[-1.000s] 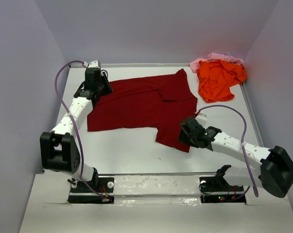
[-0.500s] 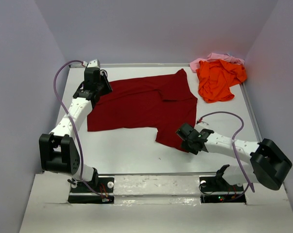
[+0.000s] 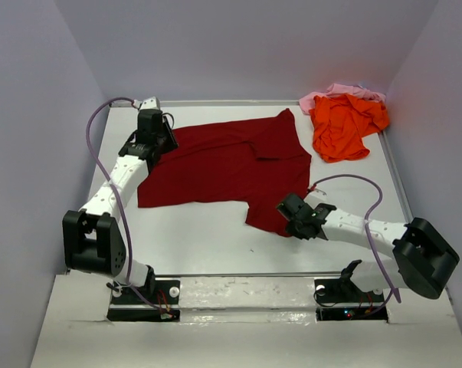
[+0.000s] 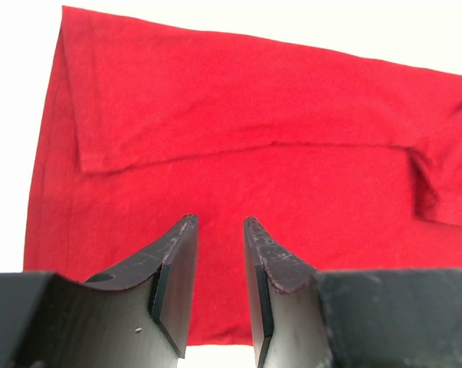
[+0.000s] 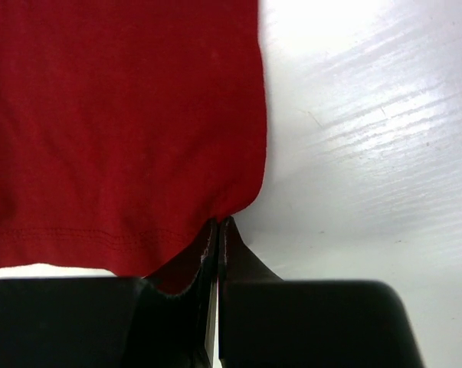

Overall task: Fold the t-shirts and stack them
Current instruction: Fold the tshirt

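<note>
Occupying the middle of the white table [image 3: 208,238]: maroon t-shirt [image 3: 215,165], largest item, spread mostly flat, one sleeve lying folded over the body on the far right side. Reaches under both arms, far-left edge at the left one, near-right corner at the right one.

Heaped at the far right corner of the table, well apart from both arms: orange t-shirt [image 3: 342,126], crumpled and unfolded. Partly covers the pale pink t-shirt [image 3: 334,92], bunched behind it, only the far edge showing.

Positioned over the far-left edge of the maroon cloth: left gripper [image 4: 217,222], fingers [image 4: 173,261] partly apart, with nothing clamped between them. Shows red cloth through the gap and beyond the tips, with a folded flap off to the left in the wrist view. Contact with the cloth not determinable.

Set low at the near-right corner of the same shirt: right gripper [image 5: 217,222], fingers [image 5: 238,261] pressed together with no gap. Pinches the corner where the stitched hem meets the side edge, red cloth running up and to the left of the tips, bare white table to the right.
</note>
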